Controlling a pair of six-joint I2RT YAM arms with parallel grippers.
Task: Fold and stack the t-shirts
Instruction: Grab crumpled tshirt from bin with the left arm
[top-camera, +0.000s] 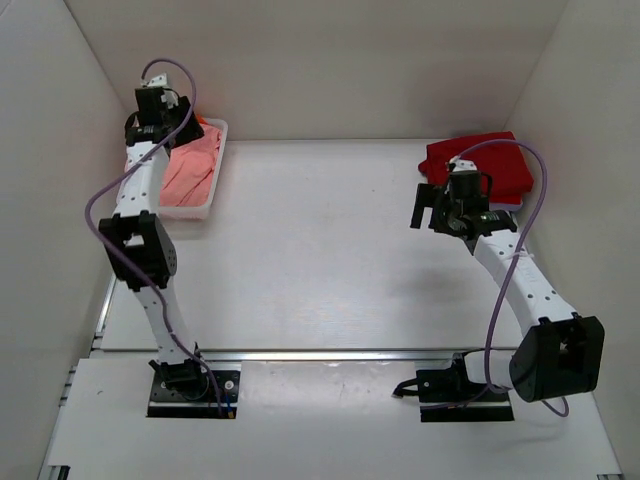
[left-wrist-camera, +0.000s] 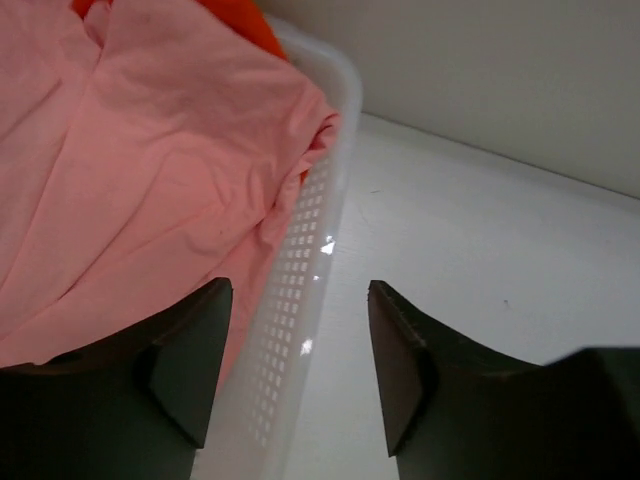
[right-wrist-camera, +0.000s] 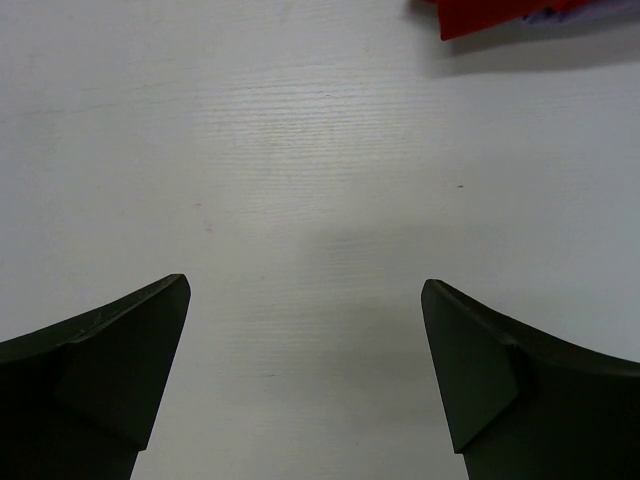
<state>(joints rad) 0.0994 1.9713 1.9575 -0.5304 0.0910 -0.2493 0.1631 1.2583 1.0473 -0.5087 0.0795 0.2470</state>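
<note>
While its jaws stand apart with nothing between them, the left gripper (left-wrist-camera: 298, 300) hangs over the long wall of the white slotted basket (left-wrist-camera: 300, 250). One finger (left-wrist-camera: 190, 360) is above the cloth inside and the other is above the bare table outside. Neither finger touches anything.

Just under that inner finger lies the salmon-pink t-shirt (left-wrist-camera: 150, 150). It is loose and unfolded, with soft creases running across it and a bunched fold pressed against the basket wall near the rim. It fills most of the basket. Past it, at the basket's far end, a strip of the bright orange t-shirt (left-wrist-camera: 240, 20) shows from beneath the pink cloth, and the rest of it is covered. The basket sits at the far left corner of the table (top-camera: 320, 260), close to the left wall.

The right gripper (right-wrist-camera: 305, 290) is spread wide and grips nothing, with only bare table top showing between its fingers. Beyond it, towards the far right corner of the table, lies the dark red t-shirt (top-camera: 480, 160). It is folded into a flat, roughly rectangular packet with straight edges, well apart from the basket. A pale sliver shows under its near edge, and what that is cannot be told.
</note>
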